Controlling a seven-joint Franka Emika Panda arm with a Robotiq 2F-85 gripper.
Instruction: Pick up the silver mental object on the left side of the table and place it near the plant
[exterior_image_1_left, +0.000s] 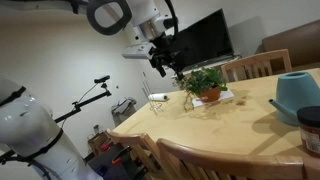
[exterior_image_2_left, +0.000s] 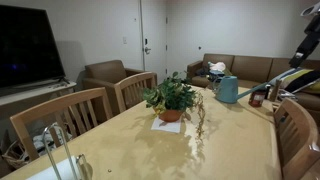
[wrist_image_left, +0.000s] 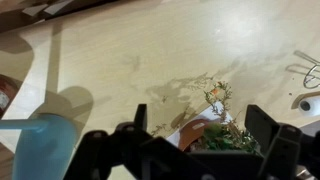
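The silver wire object (exterior_image_1_left: 155, 97) stands on the far left end of the wooden table (exterior_image_1_left: 200, 130). It also shows in an exterior view (exterior_image_2_left: 55, 148) and at the right edge of the wrist view (wrist_image_left: 310, 72). The potted plant (exterior_image_1_left: 205, 85) sits on a white sheet mid-table and shows in another exterior view (exterior_image_2_left: 172, 98). My gripper (exterior_image_1_left: 160, 62) hangs open and empty above the table. In the wrist view the plant (wrist_image_left: 222, 135) lies below, between my open fingers (wrist_image_left: 200, 112).
A teal watering can (exterior_image_1_left: 295, 92) stands on the table beyond the plant (exterior_image_2_left: 228, 90) (wrist_image_left: 40, 150). A dark-lidded jar (exterior_image_1_left: 311, 128) is near the table edge. A small round item (exterior_image_2_left: 82, 170) lies by the silver object. Wooden chairs (exterior_image_2_left: 60, 115) ring the table.
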